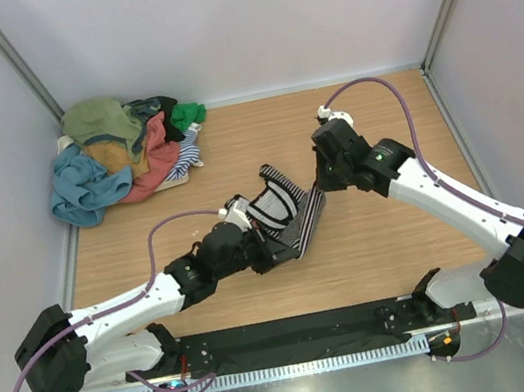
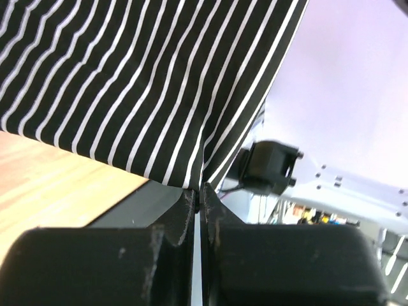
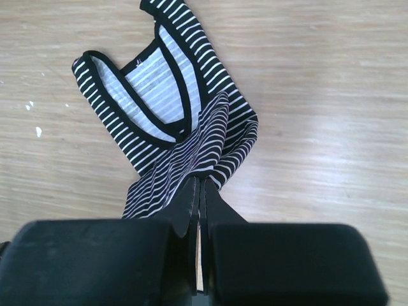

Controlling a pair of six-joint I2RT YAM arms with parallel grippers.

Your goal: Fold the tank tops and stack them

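Tank top (image 1: 285, 210), black-and-white striped, lies partly on table (image 1: 394, 254), left claw (image 2: 199, 194) and right claw (image 3: 201, 188) each clamped on its cloth; other tank tops (image 1: 124, 159) sit heaped far-left.

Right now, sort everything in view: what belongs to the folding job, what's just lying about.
Job: striped tank top, pinched by left hand and right hand; pile of mixed-colour tank tops at the far left.
Lying about: white flat thing under the pile; purple cables; wooden table.

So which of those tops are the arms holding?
The black-and-white striped tank top, alone mid-table, pinched by the left gripper and right gripper; the other tops lie heaped in the far-left corner.
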